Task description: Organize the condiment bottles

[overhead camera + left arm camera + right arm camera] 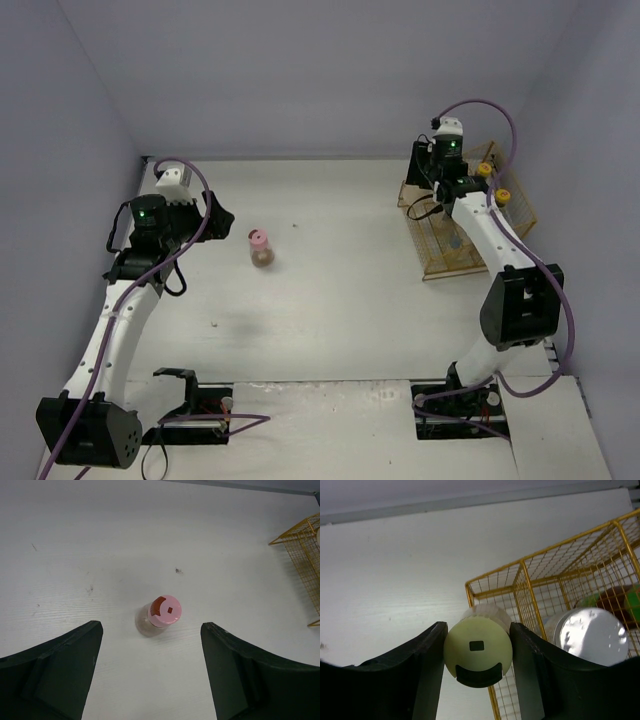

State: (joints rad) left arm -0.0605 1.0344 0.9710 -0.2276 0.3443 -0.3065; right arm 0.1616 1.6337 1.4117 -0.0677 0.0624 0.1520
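A pink-lidded brown jar [259,248] stands upright on the white table; in the left wrist view this jar [164,613] lies just ahead of my open left gripper [151,630], apart from both fingers. My right gripper [477,630] is shut on the pale yellow-green-lidded jar [477,647], held over the back left corner of the gold wire basket [495,575]. Inside the basket stand a silver-lidded jar [592,635] and a dark bottle [612,600] behind it. From above, two yellow caps [484,170] [503,196] show in the basket, beside the right gripper [430,185].
The wire basket [445,262] sits at the far right, near the right wall. Grey walls close the table at the left, back and right. The left gripper [220,220] hovers left of the pink-lidded jar. Small dark specks [177,570] mark the table.
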